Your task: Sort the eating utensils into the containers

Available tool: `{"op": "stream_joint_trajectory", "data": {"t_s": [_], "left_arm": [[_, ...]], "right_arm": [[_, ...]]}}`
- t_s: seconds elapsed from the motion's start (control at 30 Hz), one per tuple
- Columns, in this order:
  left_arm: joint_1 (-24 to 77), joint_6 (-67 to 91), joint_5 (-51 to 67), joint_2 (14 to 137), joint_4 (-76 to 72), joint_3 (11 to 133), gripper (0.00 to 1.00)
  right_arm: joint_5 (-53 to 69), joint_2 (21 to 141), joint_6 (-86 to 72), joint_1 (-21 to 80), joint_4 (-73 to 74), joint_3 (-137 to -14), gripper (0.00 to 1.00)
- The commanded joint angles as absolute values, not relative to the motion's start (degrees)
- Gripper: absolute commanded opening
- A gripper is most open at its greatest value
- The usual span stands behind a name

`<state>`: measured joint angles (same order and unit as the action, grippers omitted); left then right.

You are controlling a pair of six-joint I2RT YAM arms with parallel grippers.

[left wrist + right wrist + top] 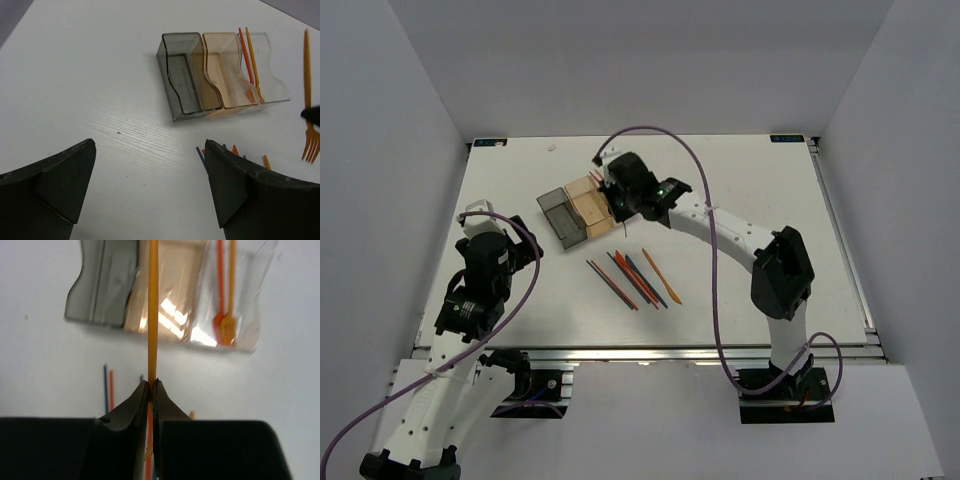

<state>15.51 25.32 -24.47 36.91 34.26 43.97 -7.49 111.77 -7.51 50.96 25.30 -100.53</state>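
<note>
Left of the middle of the counter, nearer its far edge, we see three joined bins in a row: a smoky grey bin, an amber bin and a clear bin. In the clear bin lie a red fork and an orange fork, side by side.

Over that row hangs the right end effector, its jaws pinched narrow on the shaft of a second orange fork. In the right wrist view this shaft runs across the amber bin near its border with the grey one; we cannot tell which bin lies directly under it.

Near the middle of the counter, toward the near edge, rest the loose utensils, red, blue and orange, lying roughly parallel.

By the left edge, the left end effector stands wide and holds nothing.
</note>
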Motion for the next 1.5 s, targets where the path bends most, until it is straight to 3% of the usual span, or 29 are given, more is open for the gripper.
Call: {"op": "stream_joint_trajectory", "data": {"t_s": [0.0,0.3,0.63,1.17,1.3,1.4,1.47], "left_arm": [[15.8,25.1,-24.6,36.4,33.6,43.8,0.98],[15.9,25.0,-24.3,36.6,33.5,43.7,0.98],[16.0,24.8,-23.2,37.2,33.3,43.7,0.98],[16.2,24.8,-23.4,36.7,33.3,43.7,0.98],[16.2,24.8,-23.4,36.7,33.3,43.7,0.98],[16.3,24.8,-23.3,36.7,33.3,43.7,0.98],[16.3,24.8,-23.3,36.7,33.3,43.7,0.98]], "right_arm": [[-2.8,116.8,-1.6,46.7,20.5,-107.2,0.07],[1.7,133.9,5.4,42.9,18.7,-129.1,0.07],[5.2,135.2,5.4,40.5,13.8,-123.1,0.09],[4.1,139.7,6.8,39.1,13.8,-125.4,0.15],[3.7,139.1,6.8,39.0,14.1,-125.0,0.35],[2.7,137.8,6.8,39.0,13.8,-124.5,0.60],[2.6,137.1,7.2,39.0,14.3,-124.7,0.60]]}}
